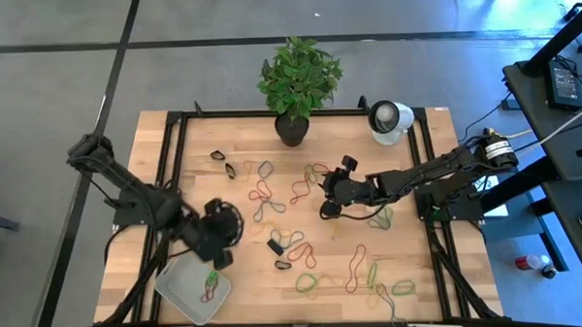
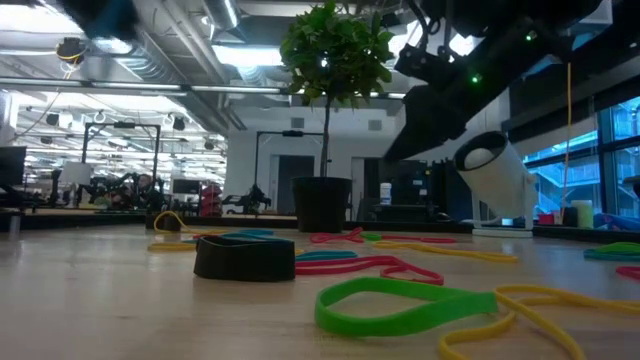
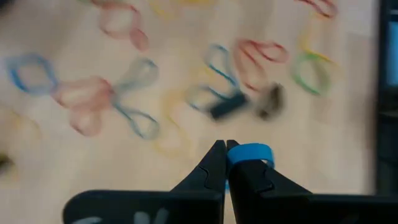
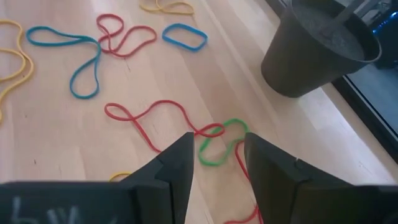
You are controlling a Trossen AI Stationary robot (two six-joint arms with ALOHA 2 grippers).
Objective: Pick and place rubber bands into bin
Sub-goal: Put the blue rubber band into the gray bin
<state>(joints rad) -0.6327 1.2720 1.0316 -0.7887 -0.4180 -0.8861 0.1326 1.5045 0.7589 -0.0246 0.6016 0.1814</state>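
Many rubber bands [image 1: 304,250] in green, red, yellow and blue lie loose on the wooden table. The bin [image 1: 184,291], a whitish tray near the front left edge, has a couple of bands [image 1: 211,283] lying in it. My left gripper [image 1: 231,228] hangs above the table just beyond the bin's far corner, shut on a blue rubber band [image 3: 251,152]. My right gripper [image 4: 216,149] stands open over the table's middle [image 1: 327,193], above a green band [image 4: 217,142] tangled with a red band [image 4: 146,118]. My left gripper pinches the blue rubber band between its two shut fingertips. A short loop of the band [image 3: 255,149] sticks out beside the tips. The fingers slant downward, and the band is lifted clear of the table.
A dark plant pot [image 1: 292,128] and a white round device [image 1: 389,119] stand at the far edge. A small black block [image 1: 275,248] lies among the bands near the middle, and shows in the low view [image 2: 245,258].
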